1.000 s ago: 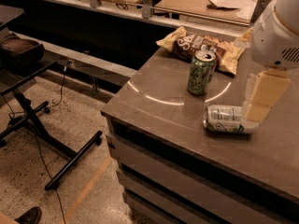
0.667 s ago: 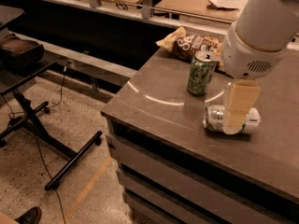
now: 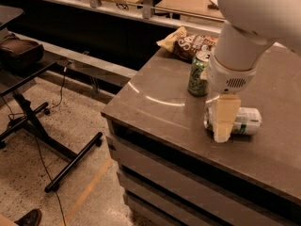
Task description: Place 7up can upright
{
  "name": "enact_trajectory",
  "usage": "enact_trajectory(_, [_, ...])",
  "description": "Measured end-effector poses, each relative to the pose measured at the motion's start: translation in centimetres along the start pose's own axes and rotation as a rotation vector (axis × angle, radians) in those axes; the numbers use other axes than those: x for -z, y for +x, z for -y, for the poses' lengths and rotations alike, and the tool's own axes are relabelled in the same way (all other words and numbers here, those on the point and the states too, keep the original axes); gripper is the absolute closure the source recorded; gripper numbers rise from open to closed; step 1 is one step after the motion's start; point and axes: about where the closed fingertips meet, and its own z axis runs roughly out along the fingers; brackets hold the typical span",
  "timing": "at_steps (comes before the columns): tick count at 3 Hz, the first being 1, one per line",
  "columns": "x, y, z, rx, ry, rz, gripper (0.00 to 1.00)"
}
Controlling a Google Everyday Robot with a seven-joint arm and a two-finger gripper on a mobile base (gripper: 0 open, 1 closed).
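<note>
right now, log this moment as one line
7up can: on its side on counter | pincer: low at can's end | upright: not yet

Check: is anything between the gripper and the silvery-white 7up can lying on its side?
Nothing visible does. The gripper hangs right at the silvery-white 7up can, covering one end of it in this view. The upright all-green patterned can and the crumpled chip bag sit farther back on the grey countertop.
</note>
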Motion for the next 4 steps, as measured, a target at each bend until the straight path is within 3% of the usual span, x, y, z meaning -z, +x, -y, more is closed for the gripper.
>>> enact_trajectory(1, [-1.7, 0.6, 0.4, -0.014, -0.025, -0.025, 0.00])
enact_trajectory(2, [-2.4, 1.4, 0.1, -0.039, -0.042, -0.049, 0.17])
enact_trajectory(3, [-2.8, 2.7, -0.1, -0.084, -0.056, -0.075, 0.41])
enact_trajectory(4, [-2.9, 3.6, -0.1, -0.116, -0.065, -0.085, 0.52])
